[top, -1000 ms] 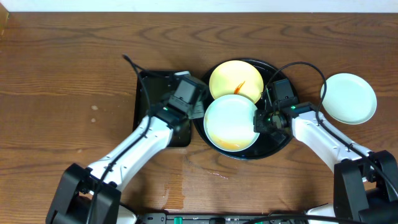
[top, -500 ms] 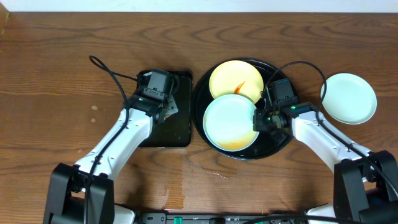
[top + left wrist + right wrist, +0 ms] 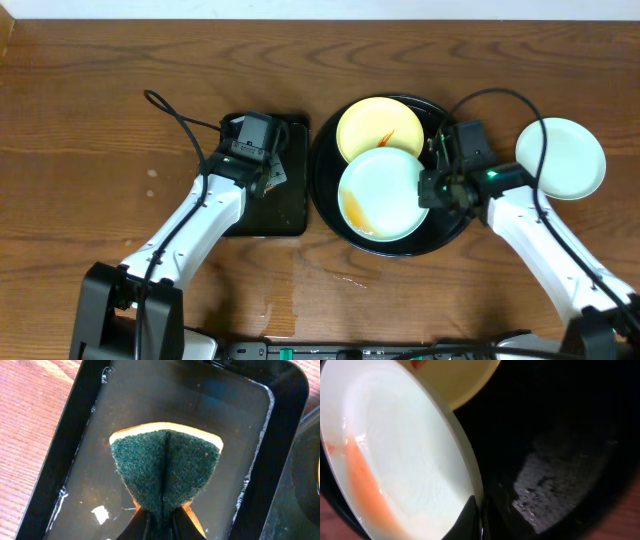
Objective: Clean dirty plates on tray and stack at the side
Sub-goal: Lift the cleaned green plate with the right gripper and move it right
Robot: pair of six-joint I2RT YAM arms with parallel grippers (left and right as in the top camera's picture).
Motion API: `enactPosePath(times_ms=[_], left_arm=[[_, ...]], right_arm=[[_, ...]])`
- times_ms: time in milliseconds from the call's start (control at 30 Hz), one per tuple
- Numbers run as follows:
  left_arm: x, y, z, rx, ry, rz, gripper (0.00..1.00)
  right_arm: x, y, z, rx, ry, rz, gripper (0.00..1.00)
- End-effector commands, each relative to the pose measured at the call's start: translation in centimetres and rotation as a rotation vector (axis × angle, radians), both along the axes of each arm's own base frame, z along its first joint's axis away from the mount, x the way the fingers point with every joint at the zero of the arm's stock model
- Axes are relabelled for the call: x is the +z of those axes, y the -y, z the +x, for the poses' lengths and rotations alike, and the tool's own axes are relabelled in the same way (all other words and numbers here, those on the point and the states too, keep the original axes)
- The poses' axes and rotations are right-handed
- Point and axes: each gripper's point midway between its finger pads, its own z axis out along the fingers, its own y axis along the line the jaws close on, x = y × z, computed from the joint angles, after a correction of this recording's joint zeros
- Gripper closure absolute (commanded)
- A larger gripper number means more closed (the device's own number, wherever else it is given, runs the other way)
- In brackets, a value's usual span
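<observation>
One plate (image 3: 385, 195) clamped by right end effector (image 3: 426, 190).

A small rectangular black tray (image 3: 288, 205) is lying flat on the brown wood-grain tabletop (image 3: 100, 120), holding a shallow film of water (image 3: 210, 415) that is gleaming along its inner walls. A sponge (image 3: 165, 467) is sitting over that water, folded in two along a middle crease, with its dark green scouring face turning outward and its yellow foam showing as a thin band along the curved far edge. A few wet spots (image 3: 350, 281) are glistening on the tabletop toward its front edge.
</observation>
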Motion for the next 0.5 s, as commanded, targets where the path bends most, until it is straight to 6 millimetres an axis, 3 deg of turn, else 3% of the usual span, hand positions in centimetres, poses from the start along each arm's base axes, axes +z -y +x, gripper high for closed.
enactPosePath(times_ms=[0,200,267,467], left_arm=[[0.1,-0.5,0.0,-0.001,0.003,0.023,0.88],[0.1,-0.5,0.0,0.0,0.003,0.023,0.88],[0.1,-0.5,0.0,-0.001,0.003,0.023,0.88],[0.1,-0.5,-0.1,-0.001,0.003,0.024,0.88]], right_arm=[[1.7,1.7,0.6,-0.033,0.026,-0.043,0.99],[0.9,3.1,-1.5,-0.049,-0.059,-0.116,0.99],[1.0,4.1,-1.2,-0.068,-0.044,-0.163,0.99],[1.7,4.4,0.8,-0.067,0.038,-0.174,0.99]])
